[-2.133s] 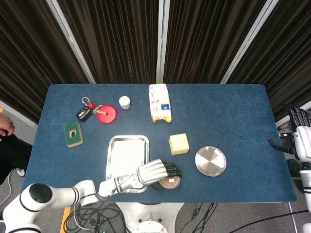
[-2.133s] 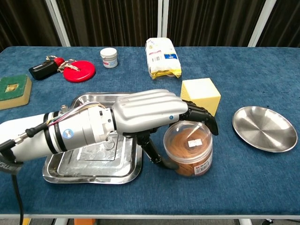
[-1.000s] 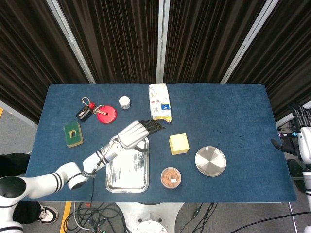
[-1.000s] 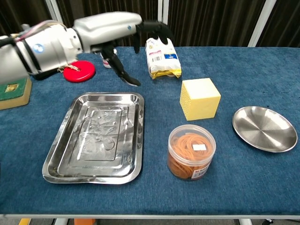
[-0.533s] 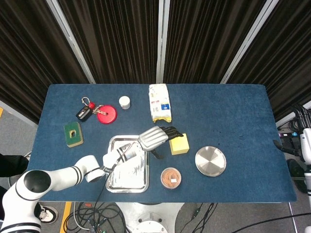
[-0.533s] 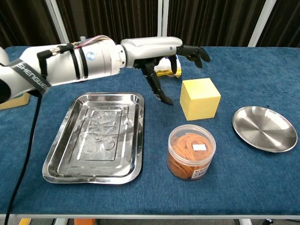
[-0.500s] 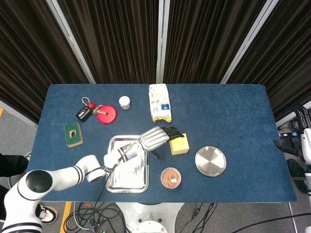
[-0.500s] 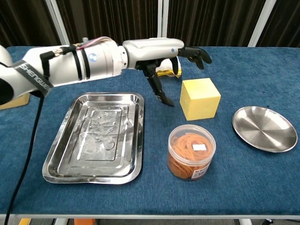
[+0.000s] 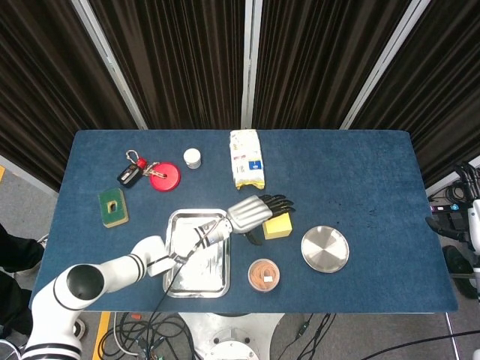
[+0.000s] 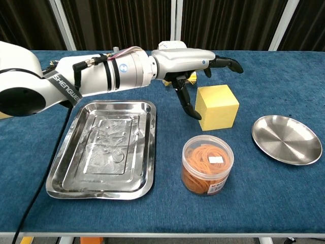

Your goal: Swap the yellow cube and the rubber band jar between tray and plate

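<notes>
At the centre of the blue table [image 10: 284, 213], between the steel tray [image 10: 66, 168] and the round plate [image 10: 287, 139], the yellow cube [image 10: 218, 107] rests on the cloth, on neither dish. It looks like a foam or sponge block: probably light, slightly yielding and matte enough not to slip, so it should tolerate a firm squeeze; the soundest hold is likely across two opposite vertical faces, thumb on the near-left face and fingers over the far side. The left hand [image 10: 195, 63] hovers over the cube's upper left edge with its fingers spread and extended above the top face and its thumb [image 10: 189, 107] hanging down just beside the left face; whether the thumb actually touches the block cannot be told from either view, and nothing is held. The rubber band jar [image 10: 207, 164], a clear lidded tub of orange bands, stands on the cloth just in front of the cube, apart from the hand; its smooth plastic wall is likely more slippery than the cube. The right hand [image 9: 472, 225] shows only at the right margin of the head view, well away from the work, its fingers too cropped to read. Farther back lie a printed packet [image 9: 247, 158], a small white jar [image 9: 192, 157], a red disc [image 9: 164, 177] with keys [image 9: 131, 171], and a green sponge [image 9: 112, 208].
</notes>
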Tool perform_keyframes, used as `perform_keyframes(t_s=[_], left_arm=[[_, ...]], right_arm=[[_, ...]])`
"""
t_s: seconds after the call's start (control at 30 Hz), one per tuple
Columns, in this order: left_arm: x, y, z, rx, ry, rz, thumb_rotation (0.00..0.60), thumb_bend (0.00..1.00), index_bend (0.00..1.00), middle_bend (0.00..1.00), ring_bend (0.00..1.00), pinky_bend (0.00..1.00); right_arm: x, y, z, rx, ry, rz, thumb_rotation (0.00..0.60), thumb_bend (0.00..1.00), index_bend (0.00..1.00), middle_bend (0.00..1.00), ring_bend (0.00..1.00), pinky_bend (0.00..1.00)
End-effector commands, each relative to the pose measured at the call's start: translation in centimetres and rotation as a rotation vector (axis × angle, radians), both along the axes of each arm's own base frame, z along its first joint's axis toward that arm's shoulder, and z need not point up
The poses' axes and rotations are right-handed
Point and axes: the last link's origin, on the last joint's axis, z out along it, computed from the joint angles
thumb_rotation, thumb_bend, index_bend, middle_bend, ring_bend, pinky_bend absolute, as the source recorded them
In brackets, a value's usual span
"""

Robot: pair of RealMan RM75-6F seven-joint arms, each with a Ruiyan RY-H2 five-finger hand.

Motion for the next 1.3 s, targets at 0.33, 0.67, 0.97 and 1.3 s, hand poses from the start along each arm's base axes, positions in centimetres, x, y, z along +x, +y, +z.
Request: perform_keyframes(t_s=[0.33, 0.67, 0.97, 1.3], left_arm=[[1.6, 0.2, -1.3, -0.013, -0.008, 0.047, 0.600, 0.00, 0.07, 0.02, 0.00, 0.15], [1.2, 1.0, -2.5, -0.009, 0.022, 0.099, 0.600, 0.00, 0.07, 0.02, 0.02, 0.18], [1.4, 1.0, -2.8, -0.016, 0.024, 0.080, 0.600, 0.07, 0.14, 0.20, 0.23, 0.31], [1.5, 0.9, -3.0, -0.017, 0.016, 0.084, 0.600, 0.19, 0.21, 0.27, 0.33, 0.38]], right_arm=[[-0.4, 0.7, -0.4, 0.008, 0.004, -0.006, 0.600, 0.10, 0.00, 0.00, 0.00, 0.00], [-0.6, 0.5, -0.6, 0.011, 0.004, -0.009, 0.600, 0.10, 0.00, 0.00, 0.00, 0.00], [-0.5, 0.0, -0.5, 0.009, 0.003, -0.017, 0.600, 0.10, 0.00, 0.00, 0.00, 0.00], [-0.3, -0.3, -0.4, 0.010, 0.003, -0.023, 0.600, 0.10, 0.00, 0.00, 0.00, 0.00]])
